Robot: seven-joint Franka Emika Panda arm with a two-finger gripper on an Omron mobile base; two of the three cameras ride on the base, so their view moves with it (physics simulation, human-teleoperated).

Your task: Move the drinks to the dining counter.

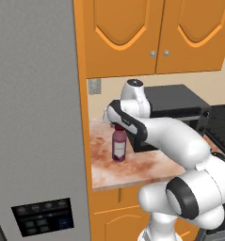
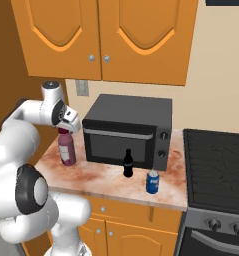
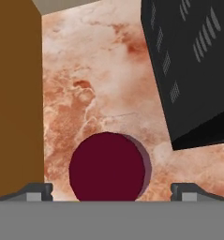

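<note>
The bottle [image 2: 67, 148] stands upright on the bench [image 2: 106, 180], to the left of the microwave [image 2: 127, 131] and apart from it, close to the bench's left end. It is dark maroon with a pale label; from the left base view the bottle [image 1: 118, 145] shows below the arm, with its cap hidden behind the wrist. In the hand view the bottle [image 3: 107, 167] is seen from straight above as a dark red disc, low in the picture and between the two fingers [image 3: 36, 192].

The gripper [image 2: 64, 129] hangs directly over the bottle's top, pointing down. The fingers stand wide, one on each side of the bottle's cap in the hand view, with bare space between each tip and the bottle. They hold nothing.

The can [image 2: 152, 181] is blue with white markings and stands upright on the bench in front of the microwave's right corner, near the bench's front edge. A small black bottle [image 2: 127, 163] stands just left of the can, in front of the microwave door, apart from both.

The microwave sits at the back of the bench under the orange wall cabinets [image 2: 106, 35]. A stove [image 2: 216, 170] adjoins the bench to the right of the microwave. In the left base view a grey fridge [image 1: 36, 117] rises beside the bench's left end.
</note>
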